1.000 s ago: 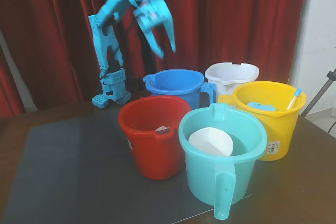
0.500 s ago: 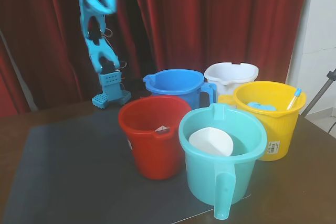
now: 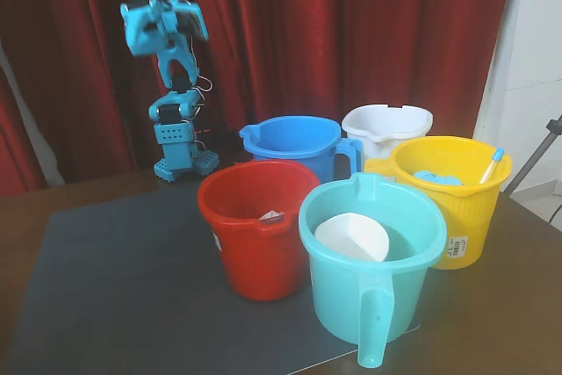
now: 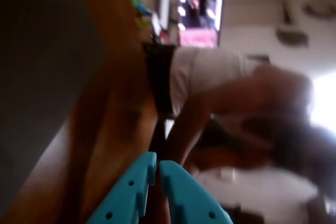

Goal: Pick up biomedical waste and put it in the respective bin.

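The gripper [image 4: 157,169] is showing its two teal fingers nearly together with only a thin slit between them and nothing in it, while in the fixed view it is sitting raised and folded back [image 3: 180,19] near the red curtain [image 3: 351,32]. Five buckets are standing clustered on and beside the dark mat [image 3: 114,287]: the royal-blue bucket [image 3: 294,142] behind, then white [image 3: 386,125], yellow [image 3: 448,195], red [image 3: 255,230] and teal [image 3: 369,265]. The medicine bottle is not showing anywhere, the wrist view is badly blurred, and the mat's left half is lying open.
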Available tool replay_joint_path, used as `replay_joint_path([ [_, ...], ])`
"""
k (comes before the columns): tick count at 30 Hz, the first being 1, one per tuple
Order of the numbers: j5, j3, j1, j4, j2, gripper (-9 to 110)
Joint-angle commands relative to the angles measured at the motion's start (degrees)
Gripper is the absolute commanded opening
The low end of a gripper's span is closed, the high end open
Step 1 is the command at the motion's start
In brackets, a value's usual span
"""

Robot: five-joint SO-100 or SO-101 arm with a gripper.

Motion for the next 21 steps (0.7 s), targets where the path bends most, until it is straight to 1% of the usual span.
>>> replay_joint_path([
  [1, -1.5, 7.3, -2.5, -2.0, -0.9, 0],
  [12, -2.1, 39.1, -10.3, -24.6, -2.0, 0],
  [14, -2.1, 39.3, -10.2, -24.4, -2.0, -1],
  [18, -2.1, 39.1, -9.4, -13.7, -2.0, -1],
  [21, -2.0, 39.1, -9.4, -8.3, -2.0, 0],
])
